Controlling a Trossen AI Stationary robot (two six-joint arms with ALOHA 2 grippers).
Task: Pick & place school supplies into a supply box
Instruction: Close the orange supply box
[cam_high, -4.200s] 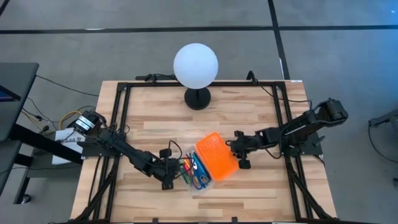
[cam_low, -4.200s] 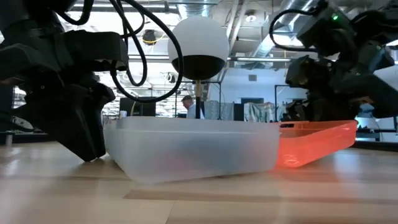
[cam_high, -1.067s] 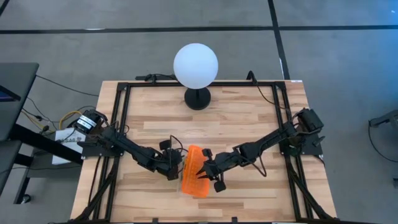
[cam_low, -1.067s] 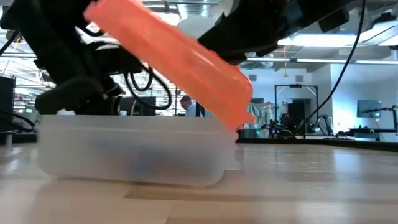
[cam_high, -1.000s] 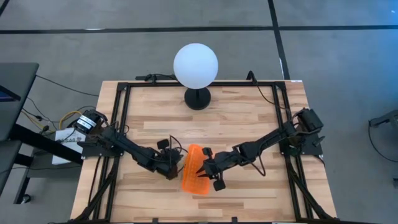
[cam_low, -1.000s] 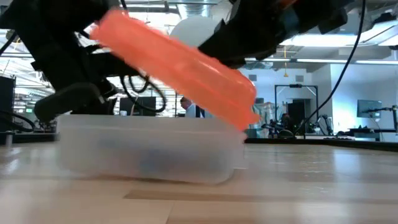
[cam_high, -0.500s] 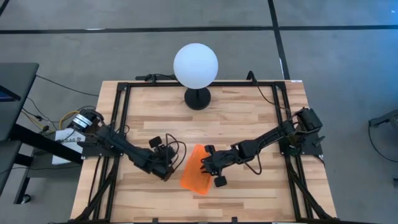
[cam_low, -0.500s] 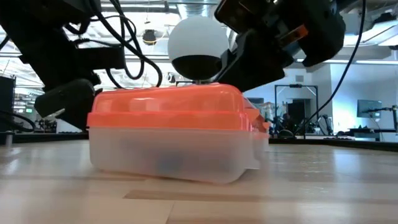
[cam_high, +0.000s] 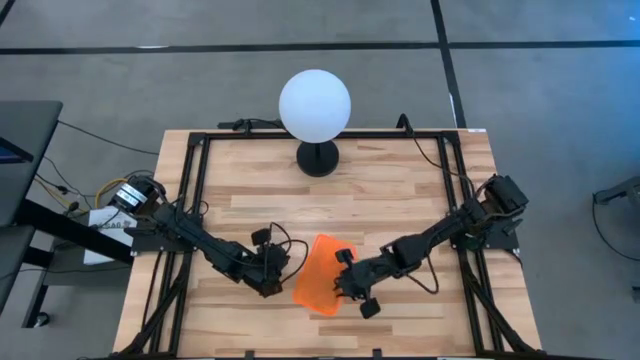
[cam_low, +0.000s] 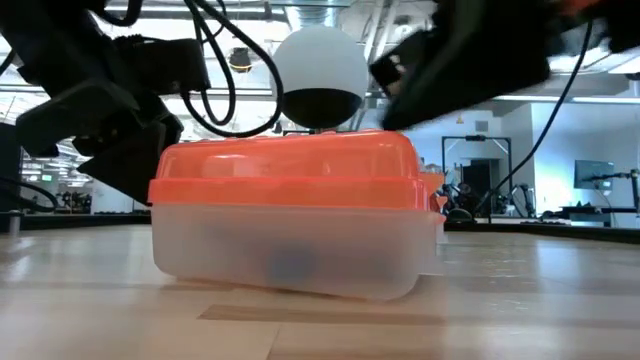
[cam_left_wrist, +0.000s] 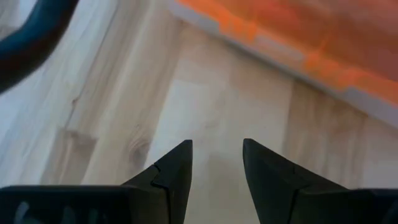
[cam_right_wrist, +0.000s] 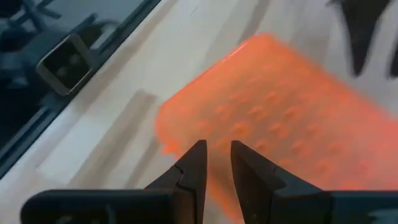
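One wooden table (cam_high: 400, 190) holds one supply box (cam_high: 321, 274) — a clear case with one orange lid (cam_low: 285, 170), shut. One white globe lamp (cam_high: 315, 104) stands on it too. Two dark robot arms — one left gripper (cam_high: 272, 266), one right gripper (cam_high: 347, 284).

Clear plastic supply box (cam_low: 290, 255) with dimpled bright orange lid (cam_high: 320, 274); pale striped-plank wooden tabletop (cam_high: 400, 190); white globe lamp (cam_high: 315, 104), black base.

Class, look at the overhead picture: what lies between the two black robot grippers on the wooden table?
In the high view, the clear plastic supply box with its orange ribbed lid closed lies between the left gripper and the right gripper.
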